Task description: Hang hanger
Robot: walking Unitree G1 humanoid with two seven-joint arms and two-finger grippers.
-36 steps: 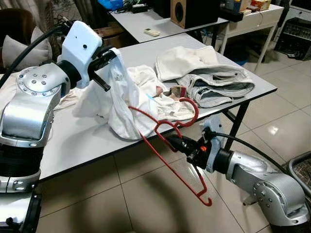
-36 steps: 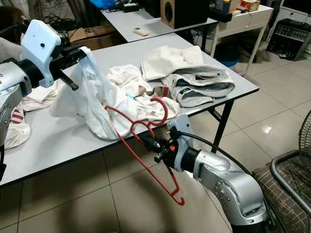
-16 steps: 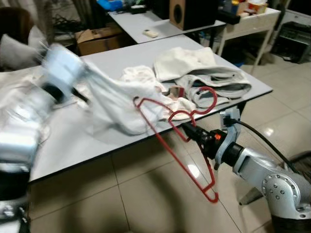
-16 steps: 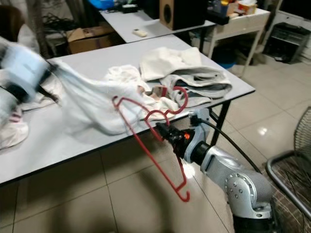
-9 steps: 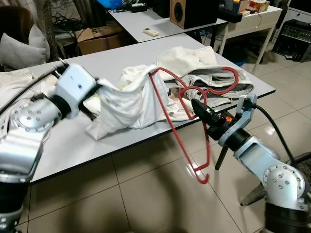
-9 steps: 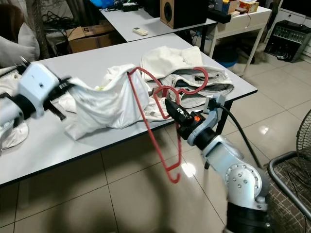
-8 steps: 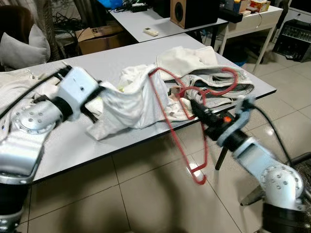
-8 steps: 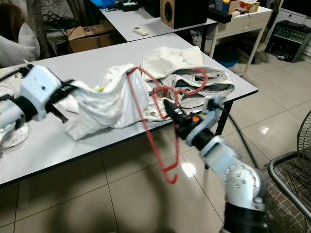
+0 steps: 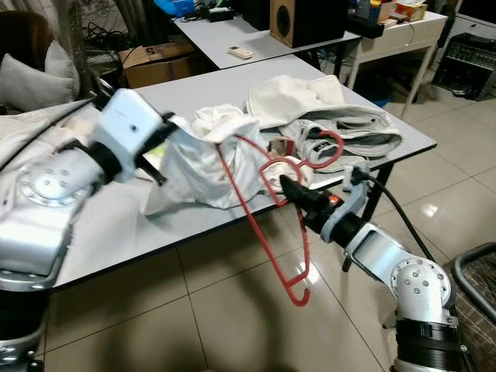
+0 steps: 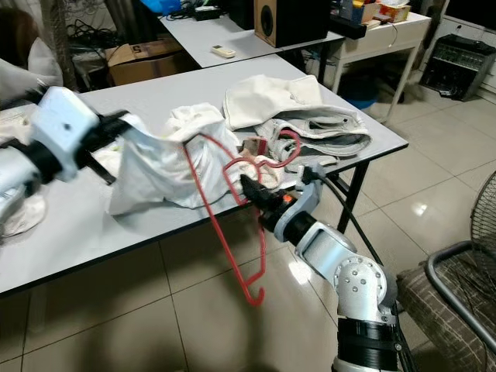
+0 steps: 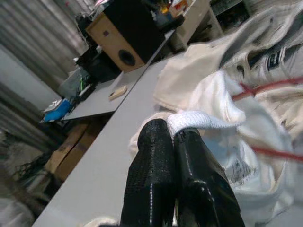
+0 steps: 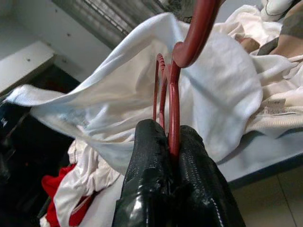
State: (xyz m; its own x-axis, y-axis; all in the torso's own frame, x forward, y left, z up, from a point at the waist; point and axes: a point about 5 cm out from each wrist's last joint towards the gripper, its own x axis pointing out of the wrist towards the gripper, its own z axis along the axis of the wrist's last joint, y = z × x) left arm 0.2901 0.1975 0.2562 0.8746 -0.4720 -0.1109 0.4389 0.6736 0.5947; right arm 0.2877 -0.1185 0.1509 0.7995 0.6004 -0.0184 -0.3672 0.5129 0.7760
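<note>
Red hanger [image 9: 260, 203] pinched at its neck in the closed jaws of the right gripper [image 9: 288, 186], just off the desk's [image 9: 108, 232] front edge. Hook up over the clothes, one shoulder arm angled down toward the floor, the other reaching up into the white shirt [image 9: 203, 166]. Shirt's ribbed edge clamped in the shut jaws of the left gripper [image 11: 176, 137], raised above the desk. Folded laundry [image 9: 341, 132] behind, toward the right corner.
</note>
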